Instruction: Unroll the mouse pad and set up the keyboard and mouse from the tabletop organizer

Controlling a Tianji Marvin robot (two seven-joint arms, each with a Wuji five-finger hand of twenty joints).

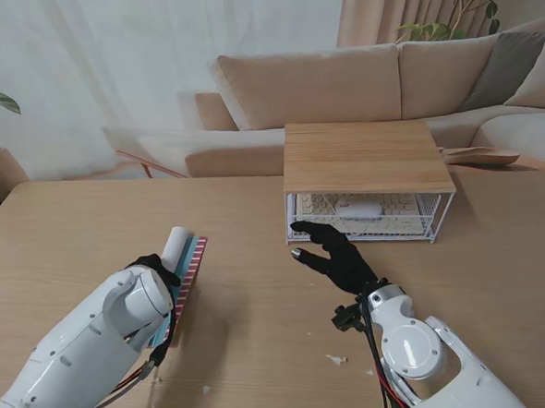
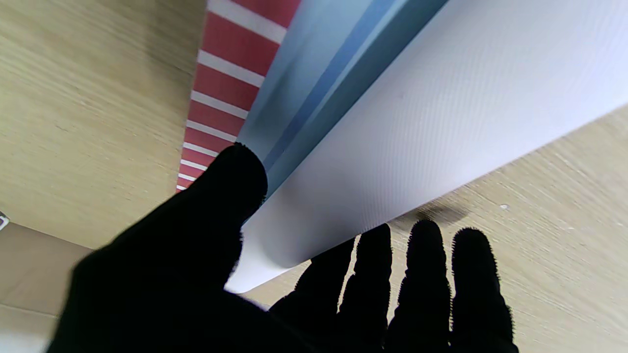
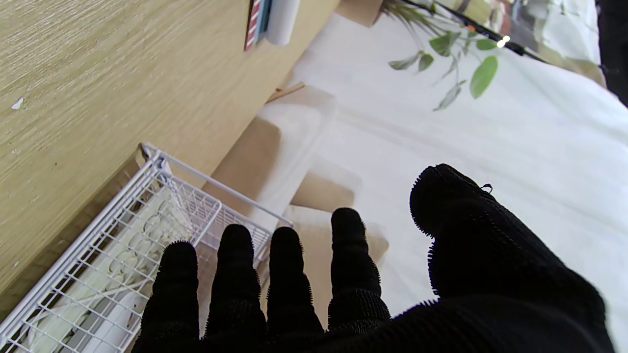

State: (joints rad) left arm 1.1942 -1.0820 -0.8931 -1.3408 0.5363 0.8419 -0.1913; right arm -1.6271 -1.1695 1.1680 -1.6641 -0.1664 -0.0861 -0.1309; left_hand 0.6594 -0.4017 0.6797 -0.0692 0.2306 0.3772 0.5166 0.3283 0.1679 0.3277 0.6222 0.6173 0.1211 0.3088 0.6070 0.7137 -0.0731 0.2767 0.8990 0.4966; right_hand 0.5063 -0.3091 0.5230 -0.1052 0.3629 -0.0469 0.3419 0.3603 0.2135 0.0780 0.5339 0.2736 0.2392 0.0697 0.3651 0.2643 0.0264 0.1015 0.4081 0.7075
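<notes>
On a wooden table (image 1: 89,224), a 2-armed robot works at a mouse pad (image 1: 185,260) that lies partly unrolled on the left, its white roll resting on a red-striped, blue-edged flat strip. To the right stands the organizer (image 1: 367,161), a wood-topped wire basket holding the keyboard (image 1: 324,207) with the mouse (image 1: 359,209) on top of it.

The left hand (image 1: 151,267) is closing around the pad, thumb on the blue side and 4 fingers on the other side of the roll. The right hand (image 1: 336,254) hovers spread and empty just in front of the basket, touching nothing.

Judged from here, the step is the unrolling: the roll is best pushed steadily away from the striped flap while that flap stays pinned flat, or it may curl back.

The left wrist view alone shows the thumb (image 2: 230,181) at the seam between roll and blue layer. The right wrist and stand views show the keys through the wire mesh. The stand and right wrist views show pad and organizer well apart.
</notes>
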